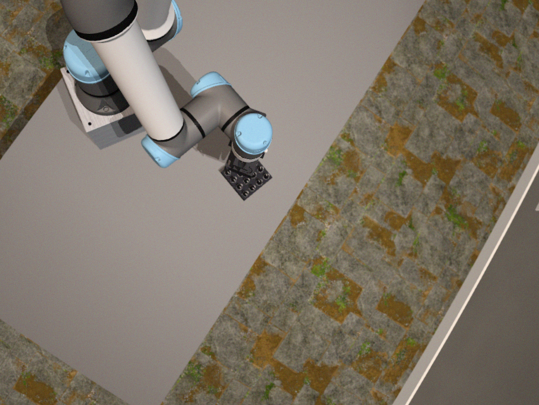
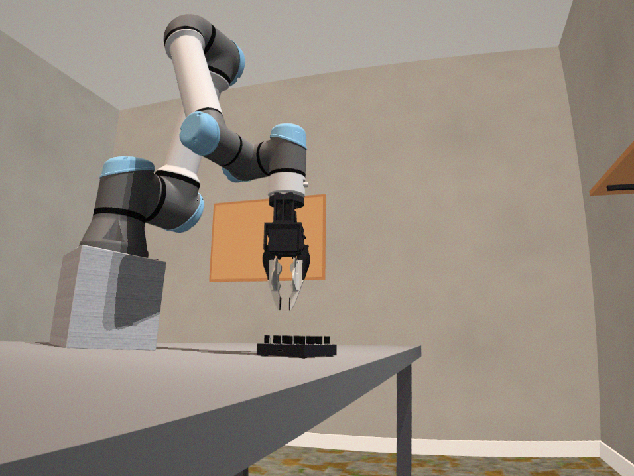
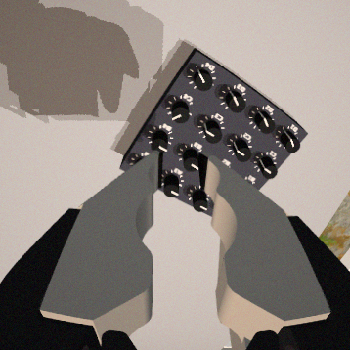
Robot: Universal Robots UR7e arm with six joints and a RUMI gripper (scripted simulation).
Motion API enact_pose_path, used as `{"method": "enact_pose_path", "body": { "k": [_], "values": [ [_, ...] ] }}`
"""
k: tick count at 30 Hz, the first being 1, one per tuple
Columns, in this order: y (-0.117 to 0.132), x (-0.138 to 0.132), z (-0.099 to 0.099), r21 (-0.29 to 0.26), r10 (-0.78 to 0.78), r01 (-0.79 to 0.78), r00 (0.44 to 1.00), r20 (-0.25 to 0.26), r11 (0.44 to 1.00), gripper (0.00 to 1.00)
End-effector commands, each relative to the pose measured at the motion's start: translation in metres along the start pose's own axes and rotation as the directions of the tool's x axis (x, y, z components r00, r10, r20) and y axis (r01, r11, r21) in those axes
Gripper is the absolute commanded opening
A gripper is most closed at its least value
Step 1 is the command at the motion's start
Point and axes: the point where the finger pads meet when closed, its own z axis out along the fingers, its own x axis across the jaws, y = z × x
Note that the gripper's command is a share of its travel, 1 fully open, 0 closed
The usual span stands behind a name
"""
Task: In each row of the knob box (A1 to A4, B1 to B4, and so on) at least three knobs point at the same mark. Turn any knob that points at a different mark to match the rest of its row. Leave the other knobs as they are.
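The black knob box (image 1: 244,198) (image 2: 282,350) (image 3: 220,78) lies flat on the table. In the wrist view knob C4 (image 3: 181,109) has its white line toward the lower left. Knobs C3 (image 3: 211,130), C2 (image 3: 241,149) and C1 (image 3: 267,167) have lines slanting from upper left to lower right. The row D lines look parallel to each other. The visible lines of B4, B3, A3 and A2 slant alike. My gripper (image 2: 284,304) (image 3: 180,154) is open by a narrow gap, empty, above the box. Its fingers hide B2, B1, A1 and part of A4.
The grey table (image 1: 144,243) (image 2: 128,389) bears the box near its long edge. The arm's pedestal (image 1: 111,135) (image 2: 110,301) stands at the left of the box in the top and exterior views. The wall panel (image 2: 241,240) is far behind the gripper.
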Motion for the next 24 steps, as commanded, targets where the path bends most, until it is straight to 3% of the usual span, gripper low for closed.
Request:
{"method": "enact_pose_path", "body": {
  "k": [1,24],
  "values": [
    [0.0002,0.0004,-0.0003,0.000,0.000,0.000,1.000,-0.001,1.000,0.11],
    [0.0001,0.0004,0.0026,-0.001,0.000,0.000,1.000,-0.001,1.000,0.11]
  ]
}}
